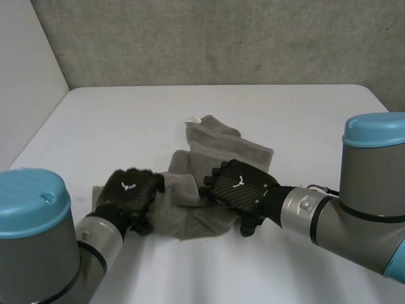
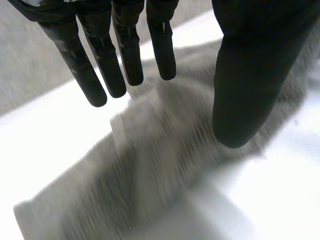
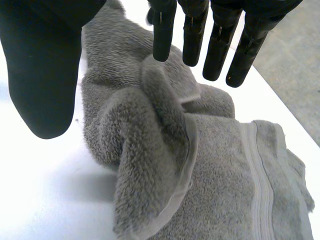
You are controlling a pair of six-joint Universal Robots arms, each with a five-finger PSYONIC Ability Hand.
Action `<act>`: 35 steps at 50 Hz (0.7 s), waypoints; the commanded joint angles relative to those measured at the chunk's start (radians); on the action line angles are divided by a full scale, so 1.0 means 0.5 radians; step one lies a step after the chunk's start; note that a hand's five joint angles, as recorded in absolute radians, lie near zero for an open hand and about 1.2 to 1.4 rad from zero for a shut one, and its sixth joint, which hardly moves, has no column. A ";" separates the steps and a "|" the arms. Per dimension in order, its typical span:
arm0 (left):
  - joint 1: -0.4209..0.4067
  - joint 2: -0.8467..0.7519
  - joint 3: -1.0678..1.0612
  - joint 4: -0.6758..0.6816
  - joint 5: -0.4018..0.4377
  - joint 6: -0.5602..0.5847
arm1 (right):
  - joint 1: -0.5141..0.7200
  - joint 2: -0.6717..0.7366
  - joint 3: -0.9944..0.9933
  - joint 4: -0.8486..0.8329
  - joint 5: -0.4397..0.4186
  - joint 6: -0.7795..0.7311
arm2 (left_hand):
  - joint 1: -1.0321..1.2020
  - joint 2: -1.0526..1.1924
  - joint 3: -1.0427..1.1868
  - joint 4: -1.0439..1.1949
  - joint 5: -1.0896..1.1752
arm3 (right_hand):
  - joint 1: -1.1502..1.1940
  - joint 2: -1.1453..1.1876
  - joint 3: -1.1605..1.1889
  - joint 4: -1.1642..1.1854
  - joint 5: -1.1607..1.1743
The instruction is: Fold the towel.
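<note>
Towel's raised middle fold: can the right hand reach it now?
Probably yes: the right hand is open over the towel, fingers at its raised fold, with nothing in between.

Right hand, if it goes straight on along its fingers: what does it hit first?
Probably the towel: its bunched-up fold lies just beyond the straight fingertips of the right hand. Depth is hard to judge.

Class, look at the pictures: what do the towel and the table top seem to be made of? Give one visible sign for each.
Towel: grey terry cloth, probably cotton, soft and matte; its fuzzy looped pile and flat-woven strip near the hem suggest this. Table top: smooth, plain white, perhaps laminate or painted board; no grain or seams show, so the material stays uncertain.
</note>
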 commanded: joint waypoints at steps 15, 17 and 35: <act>-0.044 -0.562 0.807 0.083 0.405 0.000 | -0.627 -0.309 0.442 -0.220 0.000 1.158 | 0.093 0.099 0.095 0.102 0.102 | 0.056 -0.090 -0.025 0.007 0.015; -0.044 -0.618 0.856 0.077 0.412 0.001 | -0.643 -0.306 0.458 -0.220 0.000 1.155 | 0.098 0.105 0.101 0.108 0.107 | 0.056 -0.090 -0.025 0.007 0.015; -0.188 -0.940 1.115 -0.107 0.430 0.301 | -0.686 -0.299 0.504 -0.239 0.009 1.097 | 0.157 0.164 0.160 0.166 0.166 | 0.051 -0.096 -0.031 0.001 0.009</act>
